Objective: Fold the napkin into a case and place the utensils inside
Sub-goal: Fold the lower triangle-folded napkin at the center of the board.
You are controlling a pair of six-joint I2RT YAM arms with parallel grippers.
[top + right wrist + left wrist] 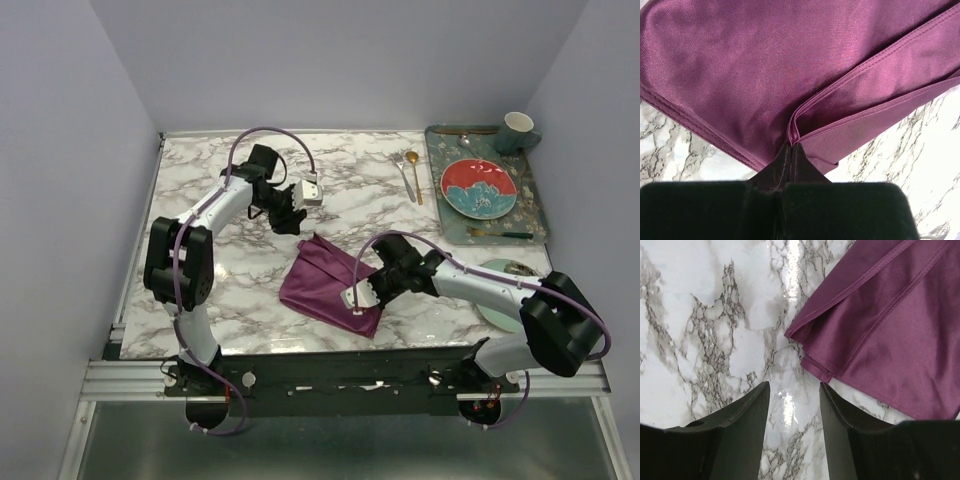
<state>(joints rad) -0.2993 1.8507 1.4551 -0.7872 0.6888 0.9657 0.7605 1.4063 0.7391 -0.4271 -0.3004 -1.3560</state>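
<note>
The plum-purple napkin (322, 278) lies folded in layers on the marble table, near the middle. My right gripper (366, 300) is at its far right corner, shut on the layered hem of the napkin (765, 65); the jaws (791, 145) pinch the folded edges together. My left gripper (285, 216) hovers just beyond the napkin's far corner, open, with only bare marble between its fingers (794, 386); the napkin's corner (890, 330) lies just ahead to the right. The utensils, a silver fork (402, 173) and a gold spoon (415, 180), lie side by side at the back of the table.
A teal tray (533, 205) at the back right holds a red plate (479, 187), a mug (518, 130) and a green-handled gold utensil (500, 233). A pale green plate (505, 290) lies partly under my right arm.
</note>
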